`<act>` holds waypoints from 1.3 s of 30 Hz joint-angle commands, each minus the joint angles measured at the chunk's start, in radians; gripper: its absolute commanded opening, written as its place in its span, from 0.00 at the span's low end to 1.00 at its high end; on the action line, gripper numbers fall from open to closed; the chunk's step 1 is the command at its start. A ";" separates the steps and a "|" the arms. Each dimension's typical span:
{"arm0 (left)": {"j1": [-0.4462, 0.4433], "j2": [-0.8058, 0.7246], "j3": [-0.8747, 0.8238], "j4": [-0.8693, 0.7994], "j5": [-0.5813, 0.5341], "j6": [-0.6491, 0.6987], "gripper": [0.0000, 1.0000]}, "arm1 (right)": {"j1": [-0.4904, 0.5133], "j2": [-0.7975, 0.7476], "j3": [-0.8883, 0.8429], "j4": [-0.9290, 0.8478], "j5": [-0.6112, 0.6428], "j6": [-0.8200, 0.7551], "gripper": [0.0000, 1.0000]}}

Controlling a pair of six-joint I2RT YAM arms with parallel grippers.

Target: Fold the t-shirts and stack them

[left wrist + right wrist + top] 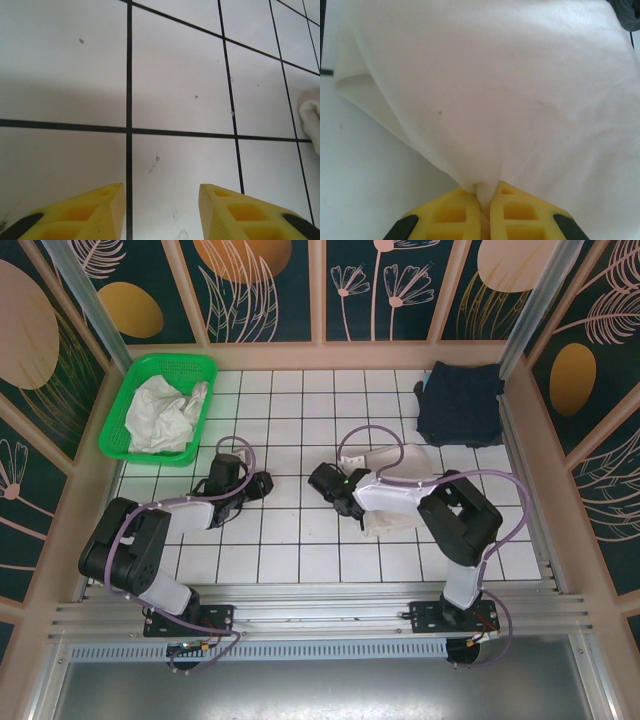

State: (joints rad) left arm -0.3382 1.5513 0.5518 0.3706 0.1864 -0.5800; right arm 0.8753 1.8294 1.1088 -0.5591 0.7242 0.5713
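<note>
An off-white t-shirt (385,462) lies rumpled mid-table, partly under my right arm. My right gripper (340,498) is shut on a fold of it. In the right wrist view the yellow fingertips (486,197) pinch the cloth and the t-shirt (510,90) spreads away ahead of them. My left gripper (262,483) hovers low over bare tiles left of centre, open with nothing between its fingers (162,210). A corner of the t-shirt (310,117) shows at the right edge of the left wrist view. A dark navy t-shirt (460,403) lies folded at the back right.
A green mesh basket (118,430) at the back left holds more crumpled white t-shirts (165,412). Patterned walls close in the white tiled table (300,390) on three sides. A metal rail (300,615) runs along the near edge by the arm bases.
</note>
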 commanded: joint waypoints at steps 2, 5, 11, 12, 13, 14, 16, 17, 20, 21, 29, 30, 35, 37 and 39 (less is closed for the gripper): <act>0.007 -0.021 -0.039 0.047 0.021 -0.006 0.43 | -0.026 -0.054 0.015 0.041 -0.003 -0.049 0.03; 0.002 -0.032 -0.027 -0.001 -0.042 0.002 0.40 | -0.036 -0.088 -0.006 0.055 -0.050 -0.067 0.09; -0.005 -0.051 -0.020 -0.029 -0.096 0.030 0.41 | 0.044 -0.168 -0.101 0.116 -0.145 -0.023 0.54; -0.005 -0.053 -0.021 -0.027 -0.094 0.031 0.41 | 0.066 -0.170 -0.087 0.093 -0.116 -0.019 0.60; -0.005 -0.057 -0.021 -0.028 -0.093 0.034 0.41 | 0.087 -0.169 -0.066 0.067 -0.085 -0.016 0.65; -0.006 -0.061 -0.021 -0.031 -0.094 0.038 0.41 | 0.099 -0.167 -0.049 0.045 -0.063 -0.017 0.70; -0.005 -0.076 -0.023 -0.050 -0.108 0.044 0.40 | 0.109 -0.164 -0.031 0.053 -0.056 -0.062 0.81; -0.006 -0.083 -0.025 -0.056 -0.113 0.047 0.40 | 0.106 -0.166 -0.033 0.076 -0.062 -0.090 0.86; -0.006 -0.118 -0.043 -0.067 -0.122 0.053 0.40 | 0.068 -0.226 -0.105 0.291 -0.208 -0.244 0.98; -0.007 -0.132 -0.049 -0.071 -0.121 0.055 0.41 | 0.042 -0.275 -0.154 0.395 -0.299 -0.289 0.99; -0.006 -0.193 -0.090 -0.066 -0.137 0.053 0.44 | 0.019 -0.529 -0.416 0.706 -0.418 -0.718 0.99; -0.005 -0.190 -0.079 -0.075 -0.127 0.055 0.43 | 0.023 -0.548 -0.436 0.707 -0.408 -0.763 0.99; -0.006 -0.215 -0.097 -0.068 -0.123 0.034 0.43 | -0.050 -0.587 -0.501 0.686 -0.496 -0.869 0.99; -0.006 -0.224 -0.106 -0.066 -0.139 0.029 0.44 | -0.049 -0.564 -0.488 0.626 -0.518 -0.904 0.99; -0.005 -0.228 -0.108 -0.067 -0.147 0.026 0.44 | -0.049 -0.557 -0.482 0.570 -0.449 -0.918 0.99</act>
State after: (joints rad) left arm -0.3393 1.3449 0.4568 0.3096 0.0620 -0.5461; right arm 0.8265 1.2636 0.6224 0.0711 0.2634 -0.2539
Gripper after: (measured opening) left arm 0.438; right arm 0.990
